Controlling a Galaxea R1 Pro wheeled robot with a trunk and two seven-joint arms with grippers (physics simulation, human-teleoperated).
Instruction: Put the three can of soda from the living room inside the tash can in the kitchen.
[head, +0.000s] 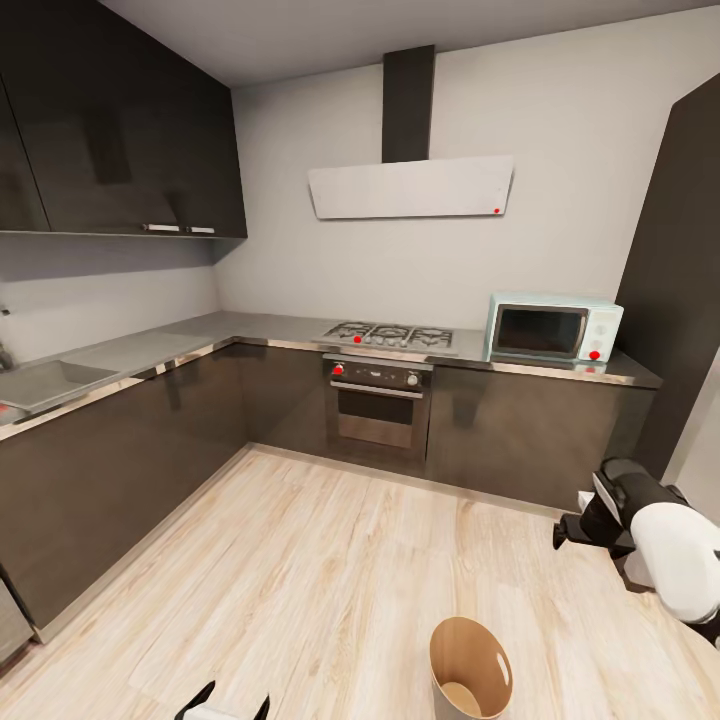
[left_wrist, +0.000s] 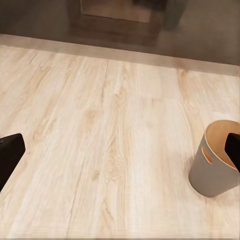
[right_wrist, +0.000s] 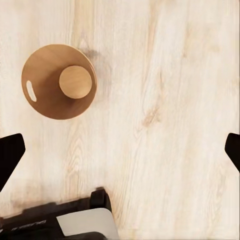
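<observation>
**The bin on the kitchen floor**

The tash can (head: 469, 668) is a small round bin. It is pale grey outside and brown like wood inside. It stands upright on the light wood floor of the kitchen (head: 300, 560), near the robot and a bit right. It looks empty.

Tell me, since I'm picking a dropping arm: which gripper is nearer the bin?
Right. The left gripper hangs high above the floor, well to the left of the bin; the right gripper hangs closer, up and to its right.
</observation>
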